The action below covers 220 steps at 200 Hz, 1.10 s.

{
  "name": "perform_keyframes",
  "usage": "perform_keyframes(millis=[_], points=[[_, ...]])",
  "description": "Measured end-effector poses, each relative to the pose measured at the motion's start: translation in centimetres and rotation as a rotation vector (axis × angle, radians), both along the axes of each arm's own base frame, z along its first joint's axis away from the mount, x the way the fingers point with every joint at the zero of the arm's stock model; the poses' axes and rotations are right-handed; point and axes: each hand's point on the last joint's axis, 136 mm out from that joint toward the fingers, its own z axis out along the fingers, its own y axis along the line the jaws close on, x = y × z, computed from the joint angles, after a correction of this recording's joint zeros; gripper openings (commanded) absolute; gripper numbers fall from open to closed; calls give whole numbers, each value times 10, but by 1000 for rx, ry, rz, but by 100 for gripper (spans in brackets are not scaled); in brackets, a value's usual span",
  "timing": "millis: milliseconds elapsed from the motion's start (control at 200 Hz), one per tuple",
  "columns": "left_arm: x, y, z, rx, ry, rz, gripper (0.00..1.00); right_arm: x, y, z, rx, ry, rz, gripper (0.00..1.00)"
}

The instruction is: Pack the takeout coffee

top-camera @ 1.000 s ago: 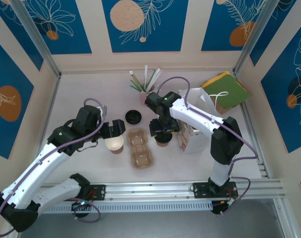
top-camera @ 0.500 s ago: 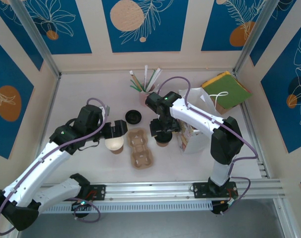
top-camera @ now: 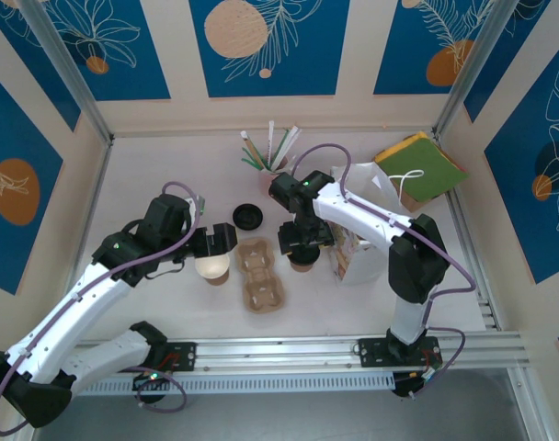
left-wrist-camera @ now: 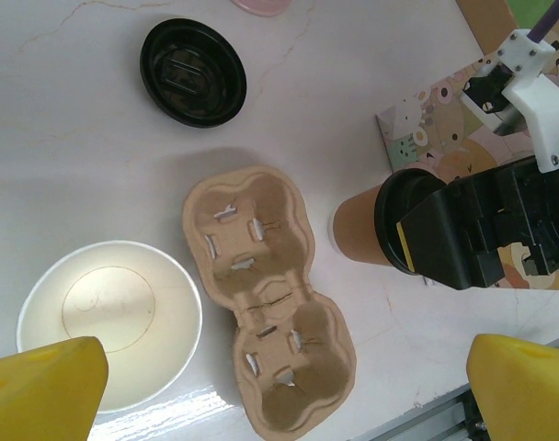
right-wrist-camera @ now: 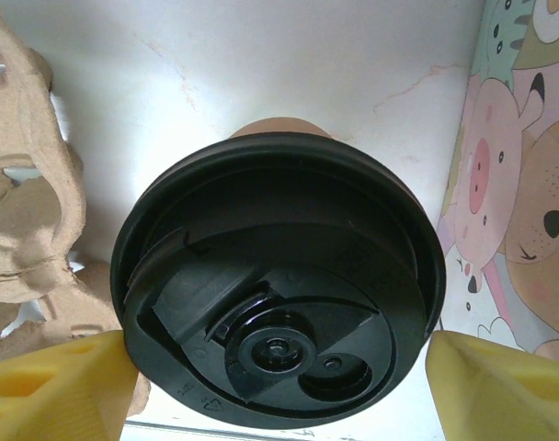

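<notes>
From above you have two cups. The takeout coffee, lidded, stands on the worktop just right of the single two-slot pulp tray. An open cup stands just left of the tray. Your right tool sits over the coffee, and your left tool hangs at the open cup's far edge. One loose lid lies beyond the tray. One printed bag stands right of the coffee. One holder of straws and one green-and-yellow stack sit far back. The worktop is pale and marbled, and the walls are cream with blue leaf panels.

On your left wrist view, the left tool is spread wide, its yellow fingertips at the bottom corners. Both tray slots are bare, and the coffee stands outside the tray, to its right.

On your right wrist view, the right tool's fingertips sit against opposite sides of the coffee's black lid, holding it.
</notes>
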Motion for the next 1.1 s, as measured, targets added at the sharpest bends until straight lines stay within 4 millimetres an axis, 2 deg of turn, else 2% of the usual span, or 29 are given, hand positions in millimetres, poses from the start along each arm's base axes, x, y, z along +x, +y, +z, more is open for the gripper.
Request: perform_keyframes(millis=[1100], points=[[0, 0, 0, 2, -2, -3, 100, 0, 2, -4, -7, 6, 6, 74]])
